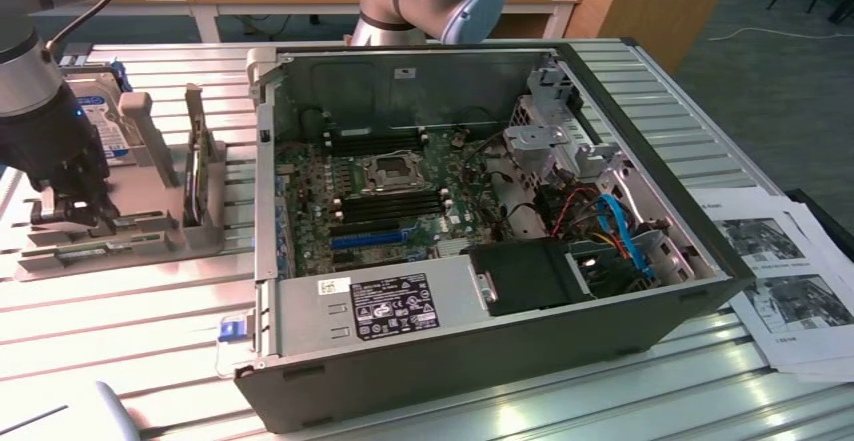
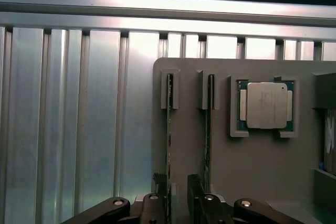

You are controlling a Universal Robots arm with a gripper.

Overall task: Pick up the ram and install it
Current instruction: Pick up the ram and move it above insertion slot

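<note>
- The slatted metal counter point(image 1: 134, 341) carries an open PC case point(image 1: 467, 361) lying on its side, its motherboard point(image 1: 387, 201) facing up.
- Printed papers point(image 1: 781, 281) lie beside the case, at the exterior view's right.
- The arm point(image 1: 34, 71) reaches down at the exterior view's left, above a grey holder point(image 1: 120, 246) that stands apart from the case.
- A hard drive point(image 1: 96, 121) stands upright at the back of the holder.
- In the wrist view, two sticks sit on edge in parallel slots of the holder point(image 2: 247, 171): the ram point(image 2: 169, 129), farther from the CPU point(image 2: 266, 105), and a second stick point(image 2: 210, 129) just beside it.
- The pincer point(image 2: 177, 192) is low over the holder, its fingers point(image 2: 195, 198) parted, one on each side of the ram. The ram is in the gap between them, in its slot and not clamped.
</note>
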